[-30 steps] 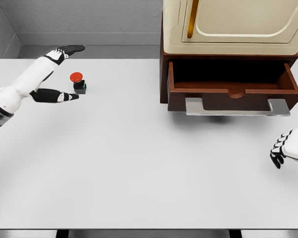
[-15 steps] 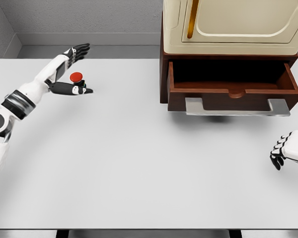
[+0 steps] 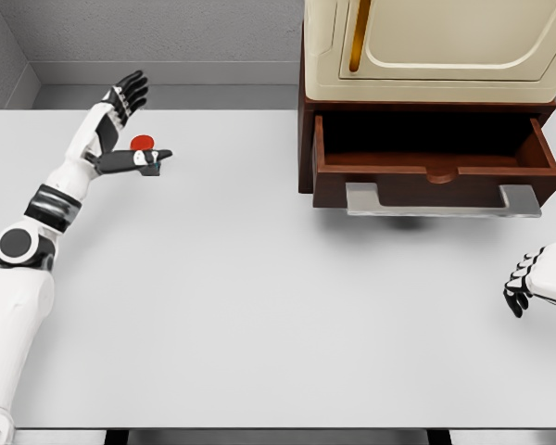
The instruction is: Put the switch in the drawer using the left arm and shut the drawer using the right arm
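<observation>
At the surface's [image 3: 259, 306] far left, the left hand [image 3: 122, 125] was seen spread around the red switch [image 3: 144, 144], thumb in front and fingers behind, not yet clamped. Over the past second the hand had been brought in from beside the switch until it was bracketed, so a grasp looked near. The drawer [image 3: 435, 162] stood open, well apart. The right hand [image 3: 528, 278] rested at the right edge, fingers loosely curled on nothing.

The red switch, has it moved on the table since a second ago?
No. The switch still sits in the same spot, judged against the drawer, with the left robot hand around it.
</observation>
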